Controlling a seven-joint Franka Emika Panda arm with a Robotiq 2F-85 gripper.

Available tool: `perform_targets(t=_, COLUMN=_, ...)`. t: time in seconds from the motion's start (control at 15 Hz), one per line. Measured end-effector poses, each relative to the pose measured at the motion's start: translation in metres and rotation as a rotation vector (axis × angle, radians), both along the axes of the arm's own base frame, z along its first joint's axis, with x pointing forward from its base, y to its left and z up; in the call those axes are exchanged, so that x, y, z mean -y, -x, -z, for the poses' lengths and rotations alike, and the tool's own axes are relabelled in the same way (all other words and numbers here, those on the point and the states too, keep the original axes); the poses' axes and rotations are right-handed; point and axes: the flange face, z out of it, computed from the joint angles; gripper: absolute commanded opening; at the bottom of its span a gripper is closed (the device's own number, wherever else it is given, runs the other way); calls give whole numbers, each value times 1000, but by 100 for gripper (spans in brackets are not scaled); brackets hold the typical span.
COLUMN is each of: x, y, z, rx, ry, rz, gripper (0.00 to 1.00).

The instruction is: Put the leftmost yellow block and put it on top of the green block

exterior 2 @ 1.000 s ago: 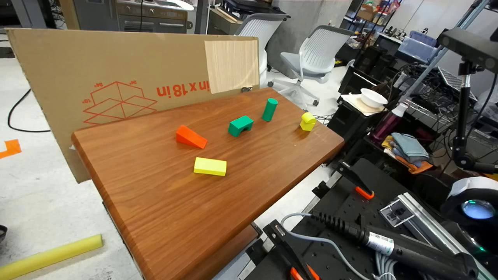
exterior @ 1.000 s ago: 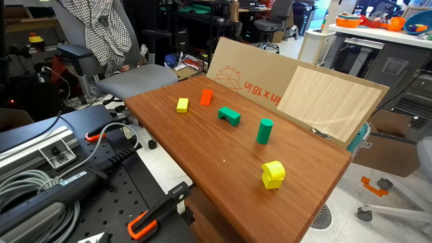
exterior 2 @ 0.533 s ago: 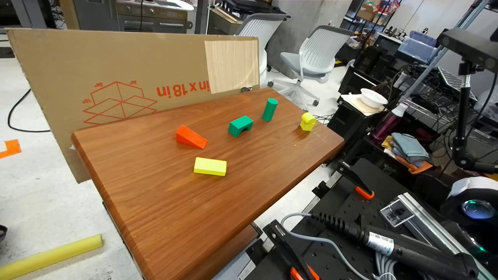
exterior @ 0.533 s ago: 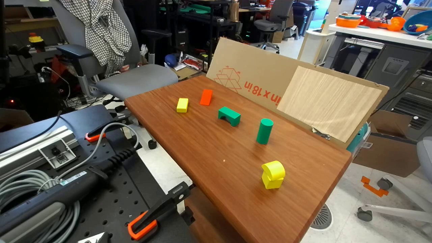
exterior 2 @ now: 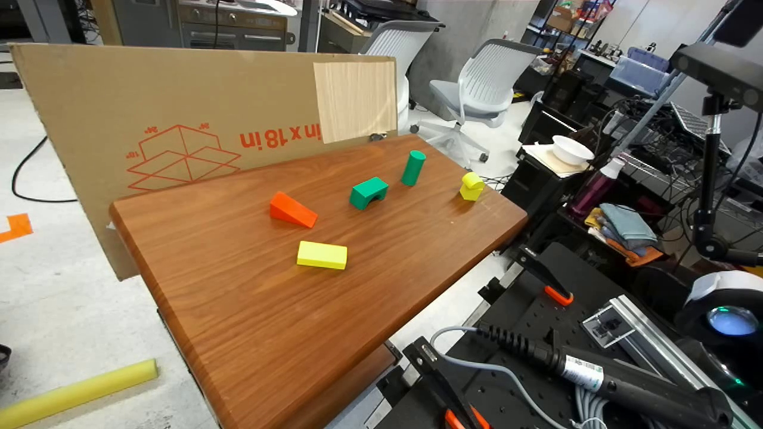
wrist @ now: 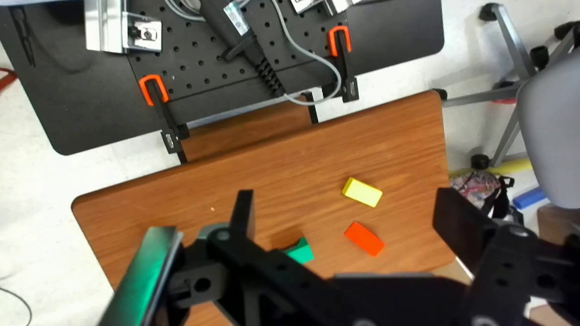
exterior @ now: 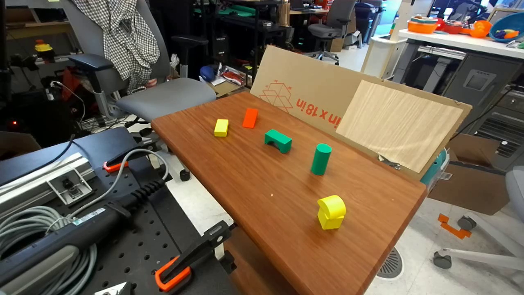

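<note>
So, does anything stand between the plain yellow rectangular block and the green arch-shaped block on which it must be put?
Nothing visible stands between the yellow rectangular block and the green arch-shaped block in both exterior views. The orange wedge-shaped block lies beside that straight path, not on it.

**Diffuse Overhead Light, Soft Shadows and Foreground Blur**

In both exterior views, light is falling from above, the top of the green cylinder (exterior: 321,160) appearing paler than its side; the tabletop (exterior: 254,176) is receiving fairly even brightness; a soft shadow is lying at the foot of the yellow stack (exterior 2: 471,189); the background shelving (exterior: 241,25) is sinking into near-black; in an exterior view, a glossy disc (exterior 2: 733,320) is catching a bluish glint; in the wrist view, the floor (wrist: 50,217) is reading nearly white, while the gripper (wrist: 345,203) is looming dark and out of focus.
</note>
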Motion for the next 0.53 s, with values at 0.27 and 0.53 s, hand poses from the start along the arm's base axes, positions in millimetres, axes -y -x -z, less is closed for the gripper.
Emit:
perform_targets(t=0.27, x=-4, y=-33, z=19, rx=87, ry=5, rz=25, gripper=100)
perform_targets(t=0.53, x=-34, y=-72, z=82, rx=86, ry=47, rz=-44, gripper=100)
